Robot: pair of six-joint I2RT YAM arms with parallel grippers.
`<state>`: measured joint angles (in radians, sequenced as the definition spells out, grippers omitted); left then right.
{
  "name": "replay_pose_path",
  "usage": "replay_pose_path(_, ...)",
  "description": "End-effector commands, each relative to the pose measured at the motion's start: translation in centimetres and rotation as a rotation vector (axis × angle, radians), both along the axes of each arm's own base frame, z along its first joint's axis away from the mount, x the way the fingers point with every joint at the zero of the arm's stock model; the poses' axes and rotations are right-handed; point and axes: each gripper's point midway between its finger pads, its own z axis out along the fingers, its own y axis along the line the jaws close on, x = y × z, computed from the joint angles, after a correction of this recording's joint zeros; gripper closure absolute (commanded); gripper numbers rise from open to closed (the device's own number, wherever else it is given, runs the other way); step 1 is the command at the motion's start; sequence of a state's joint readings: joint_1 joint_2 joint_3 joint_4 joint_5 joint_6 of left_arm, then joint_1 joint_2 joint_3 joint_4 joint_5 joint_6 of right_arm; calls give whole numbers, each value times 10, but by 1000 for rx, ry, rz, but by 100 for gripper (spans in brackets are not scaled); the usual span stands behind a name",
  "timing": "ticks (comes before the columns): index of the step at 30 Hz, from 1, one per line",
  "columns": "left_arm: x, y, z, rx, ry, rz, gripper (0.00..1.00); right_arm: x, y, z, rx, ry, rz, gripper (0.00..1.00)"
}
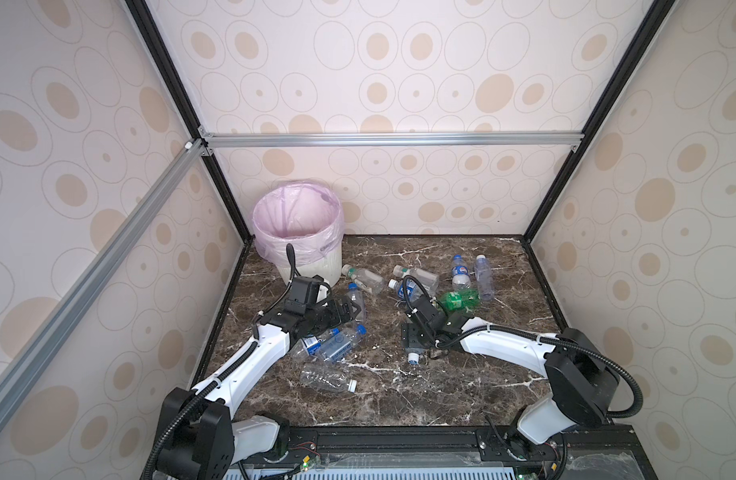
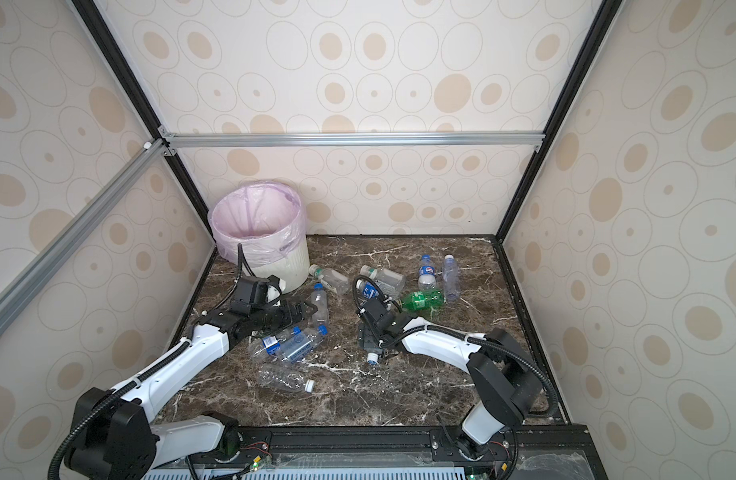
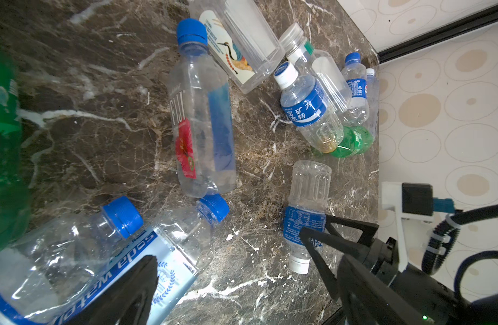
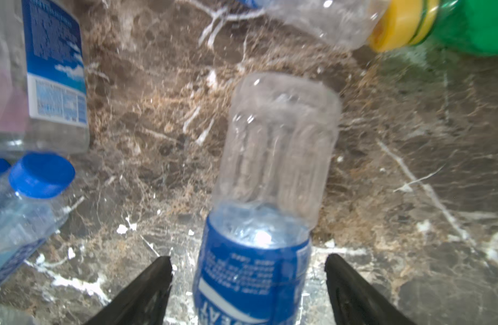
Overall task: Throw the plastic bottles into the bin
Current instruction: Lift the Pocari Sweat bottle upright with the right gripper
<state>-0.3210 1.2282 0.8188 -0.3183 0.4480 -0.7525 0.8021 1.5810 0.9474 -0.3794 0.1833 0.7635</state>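
Note:
Several plastic bottles lie on the marble table [image 1: 399, 399]. My right gripper [image 4: 249, 270] is open and straddles a clear bottle [image 4: 276, 146] with a blue label, with a gap on each side; in both top views its white cap [image 1: 413, 358] [image 2: 372, 357] pokes out under the gripper [image 1: 416, 340]. My left gripper [image 1: 352, 309] [image 3: 248, 281] is open and empty beside a blue-capped bottle [image 1: 356, 301] [image 3: 203, 126]. Two more blue-capped bottles [image 1: 341, 340] [image 3: 101, 253] lie under the left wrist. The bin [image 1: 316, 270] [image 2: 291, 266], with a pink bag, stands at the back left.
A green bottle [image 1: 457, 300] and several clear ones [image 1: 460, 272] lie at the back, right of the bin. A clear white-capped bottle [image 1: 327, 378] lies nearer the front. Patterned walls with black frame posts [image 1: 541, 291] close in three sides.

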Motion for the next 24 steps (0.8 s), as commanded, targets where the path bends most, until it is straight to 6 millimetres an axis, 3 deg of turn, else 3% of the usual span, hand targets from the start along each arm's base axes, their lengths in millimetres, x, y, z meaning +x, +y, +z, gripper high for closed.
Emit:
replay_pose_path(1, 1, -10, 14, -59, -30, -24, 1, -8, -10, -16, -73, 28, 1, 13)
replay_pose_path(14, 2, -23, 10, -102, -21, -40, 1, -14, -10, -32, -90, 57, 19, 33)
replay_pose_path(18, 4, -28, 9, -110, -19, -42, 1, -12, -6, -23, -74, 41, 47, 41)
replay_pose_path(24, 12, -37, 18, -82, -53, -67, 1, -11, 12, 4, 15, -11, 136, 42)
